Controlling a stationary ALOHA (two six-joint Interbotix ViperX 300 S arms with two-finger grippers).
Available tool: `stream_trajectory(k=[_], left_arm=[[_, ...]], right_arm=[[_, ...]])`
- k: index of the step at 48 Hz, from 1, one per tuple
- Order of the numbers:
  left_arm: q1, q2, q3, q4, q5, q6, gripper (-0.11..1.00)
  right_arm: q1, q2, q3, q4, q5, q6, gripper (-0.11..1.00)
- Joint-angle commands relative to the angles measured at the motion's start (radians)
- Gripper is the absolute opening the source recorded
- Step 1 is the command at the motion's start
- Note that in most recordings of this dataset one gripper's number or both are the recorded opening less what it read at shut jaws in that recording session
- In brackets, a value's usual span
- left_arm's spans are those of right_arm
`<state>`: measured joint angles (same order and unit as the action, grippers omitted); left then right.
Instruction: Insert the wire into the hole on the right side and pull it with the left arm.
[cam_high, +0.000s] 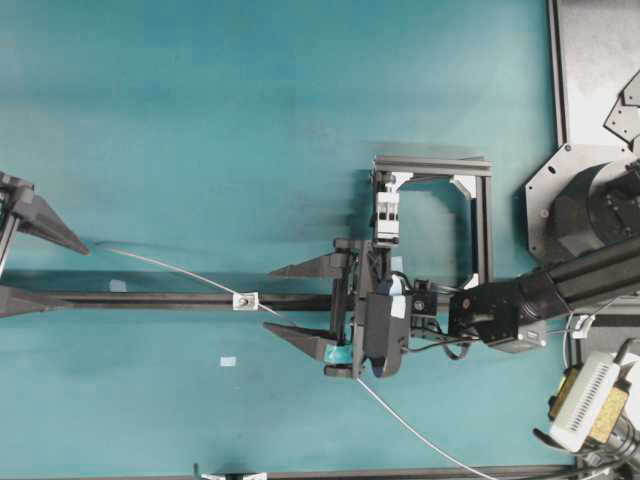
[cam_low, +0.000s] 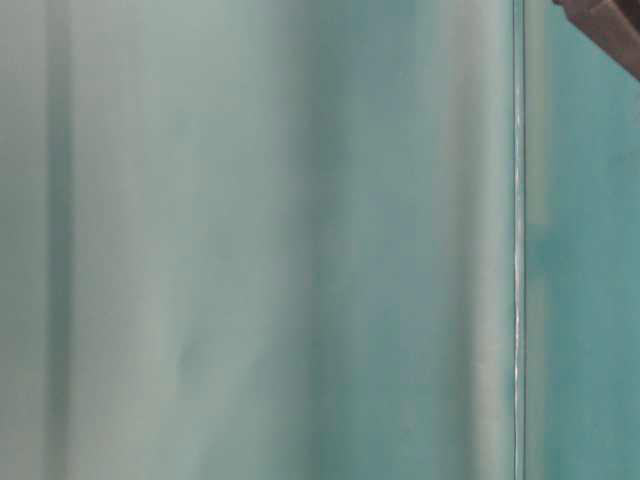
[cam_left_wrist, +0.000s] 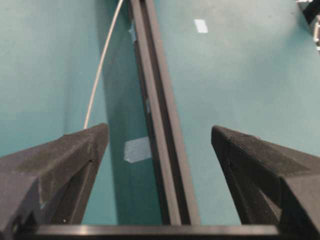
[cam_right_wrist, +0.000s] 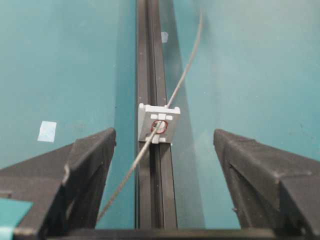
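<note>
Right end effector (cam_right_wrist: 165, 145) spread wide before the hole (cam_right_wrist: 159, 126), wire (cam_right_wrist: 150, 145) threaded through.
Past the hole along the black rail (cam_high: 150, 300), I see my left end effector (cam_left_wrist: 160, 137) spread too, the wire's tip just beside one finger (cam_left_wrist: 75, 150), unheld.

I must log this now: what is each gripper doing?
Left gripper: open, holding nothing; the wire lies free.
Right gripper: open, holding nothing.

Counter (cam_high: 250, 100) looking smooth, matt teal. Wire (cam_right_wrist: 187, 65) shining pale, thin, smooth. Rail (cam_right_wrist: 150, 60) looking like dark metal. End effector fingers (cam_right_wrist: 85, 165) showing rough black plastic.
</note>
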<state>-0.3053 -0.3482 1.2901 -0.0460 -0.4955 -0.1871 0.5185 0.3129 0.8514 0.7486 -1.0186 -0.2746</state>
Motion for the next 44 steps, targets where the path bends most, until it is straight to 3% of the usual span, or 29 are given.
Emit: stream_trajectory(k=[1, 44], left_arm=[[0.014, -0.005, -0.005, 0.002, -0.003, 0.003, 0.61], [0.190, -0.127, 0.034, 0.005, -0.005, 0.063, 0.59]], right_arm=[[0.002, -0.034, -0.014, -0.003, -0.005, 0.000, 0.86], [-0.078, -0.170, 0.106, -0.003, -0.008, -0.020, 0.86]])
